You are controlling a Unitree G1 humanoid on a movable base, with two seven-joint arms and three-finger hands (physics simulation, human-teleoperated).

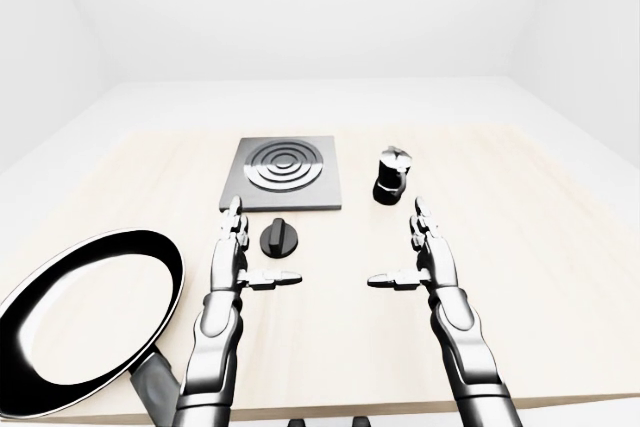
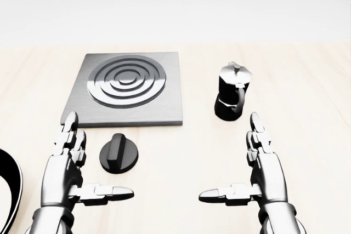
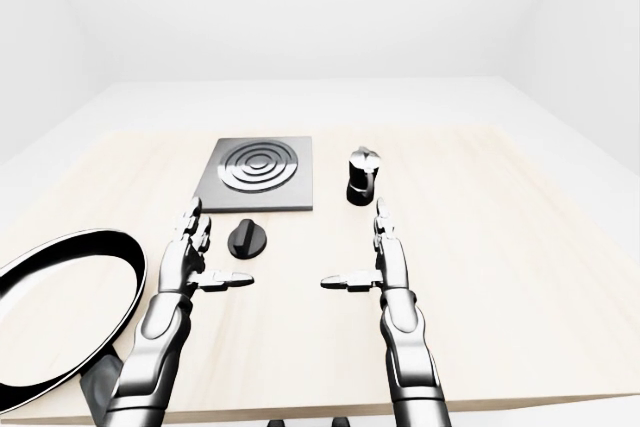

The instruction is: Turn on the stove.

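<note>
Hovering over the table (image 1: pixel 560 247), both hands are spread w/ thumbs pointing inward, holding nothing; looks like a neutral ready pose, not a reach. Landmark: knob (image 2: pixel 119 153), a black dial just below the stove plate (image 2: pixel 126 89)'s lower edge, prob. its control. Left hand (image 2: pixel 68 163) sits just left of the knob, not touching, so likely the one to turn it. Right hand (image 2: pixel 262 165) is well right of the knob, below the moka pot (image 2: pixel 233 91). Eye views alone show most of the frying pan (image 1: pixel 90 322), far left of the knob; head view only clips its rim.
</note>
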